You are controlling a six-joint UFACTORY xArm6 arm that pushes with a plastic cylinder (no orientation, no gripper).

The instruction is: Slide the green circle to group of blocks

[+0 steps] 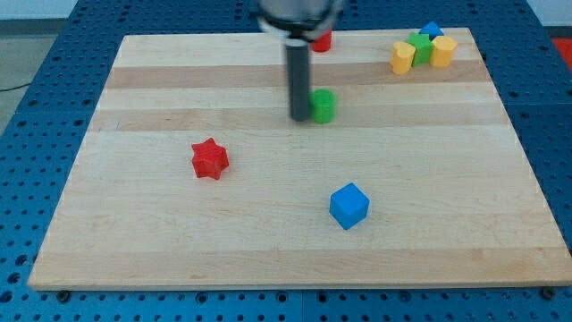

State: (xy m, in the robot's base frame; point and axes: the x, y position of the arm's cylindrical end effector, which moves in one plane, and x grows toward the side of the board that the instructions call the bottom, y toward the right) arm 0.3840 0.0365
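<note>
The green circle (323, 105) is a small green cylinder on the wooden board, above the middle. My tip (298, 117) is at the circle's left side, touching or almost touching it. The group of blocks sits at the view's top right: a yellow block (402, 57), a green block (421, 48), a second yellow block (443, 51) and a blue block (432, 31) behind them. The rod rises straight up to the arm at the view's top.
A red star (210, 158) lies left of the middle. A blue cube (349, 206) lies below the middle. A red block (321, 39) sits at the top edge, partly hidden behind the arm. The board's edge (295, 284) borders a blue perforated table.
</note>
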